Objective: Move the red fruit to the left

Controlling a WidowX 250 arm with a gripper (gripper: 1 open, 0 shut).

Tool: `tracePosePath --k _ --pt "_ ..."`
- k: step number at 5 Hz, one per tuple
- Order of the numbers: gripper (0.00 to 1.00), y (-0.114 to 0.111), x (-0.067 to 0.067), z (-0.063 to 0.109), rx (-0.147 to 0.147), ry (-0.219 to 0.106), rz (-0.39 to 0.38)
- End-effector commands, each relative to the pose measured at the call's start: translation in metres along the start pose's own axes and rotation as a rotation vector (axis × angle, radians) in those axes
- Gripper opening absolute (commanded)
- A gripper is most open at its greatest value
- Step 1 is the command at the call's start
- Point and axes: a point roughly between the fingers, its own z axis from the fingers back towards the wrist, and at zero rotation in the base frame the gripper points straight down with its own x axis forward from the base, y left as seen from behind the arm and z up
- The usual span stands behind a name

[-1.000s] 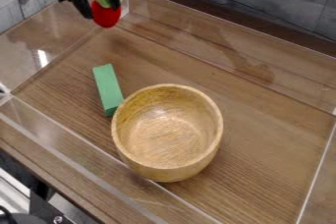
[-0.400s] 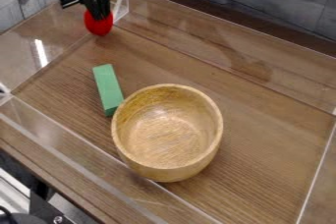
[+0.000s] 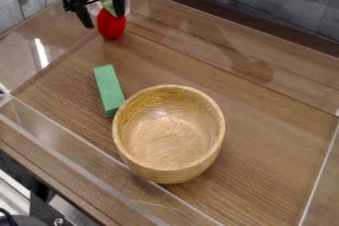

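Beside the smooth, matt wooden bowl lies a matt green block; beyond it sits the matt red fruit on a wood-grain table.

The gripper hangs at the far-left corner, pointing down, jaws spread apart.

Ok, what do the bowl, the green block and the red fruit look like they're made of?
The bowl looks like turned wood: pale tan with visible grain and a matte finish. The green block is uniformly green and matte, so painted wood or plastic; I can't tell which. The red fruit is matte red with a pale green stem, probably a soft fabric toy.
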Motion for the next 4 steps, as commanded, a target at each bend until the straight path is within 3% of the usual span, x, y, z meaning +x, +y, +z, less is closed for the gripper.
tracePosePath --k 1,2,4 --pt "0.00 -0.004 0.003 0.028 -0.022 -0.058 -0.023" --pt "1.00 0.002 -0.003 0.035 -0.013 -0.056 -0.021" --pt "1.00 0.010 -0.015 0.044 -0.009 -0.046 -0.046"
